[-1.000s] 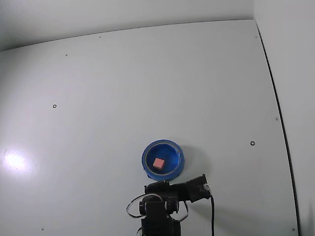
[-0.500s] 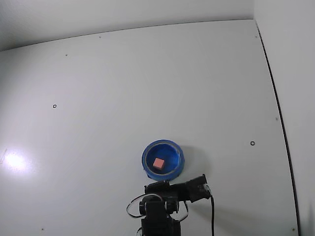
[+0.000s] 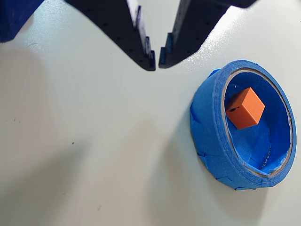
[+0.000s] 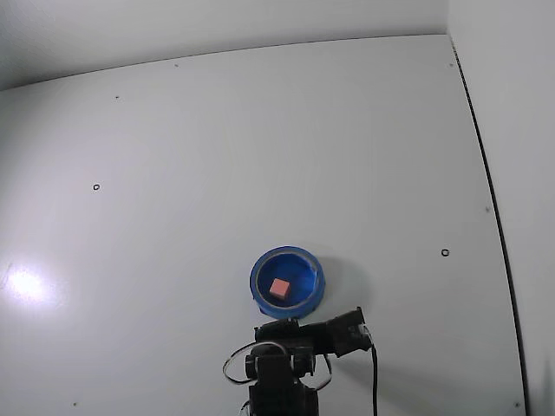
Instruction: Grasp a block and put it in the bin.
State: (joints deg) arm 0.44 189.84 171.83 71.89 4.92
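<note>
- The small orange-pink plain cube (image 3: pixel 245 108) lies inside the round, low, bright blue bin with a thick rim (image 3: pixel 211 127), on its floor.
- The black two-finger hand (image 3: pixel 156 60) hangs over the white counter (image 3: pixel 84 141) just beside the bin, empty, its tips almost together with only a narrow gap.
- In the fixed view the cube (image 4: pixel 279 287) sits in the bin (image 4: pixel 258 279), close in front of the arm.

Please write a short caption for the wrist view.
Block resting inside the blue bin, empty gripper nearly closed beside it.
</note>
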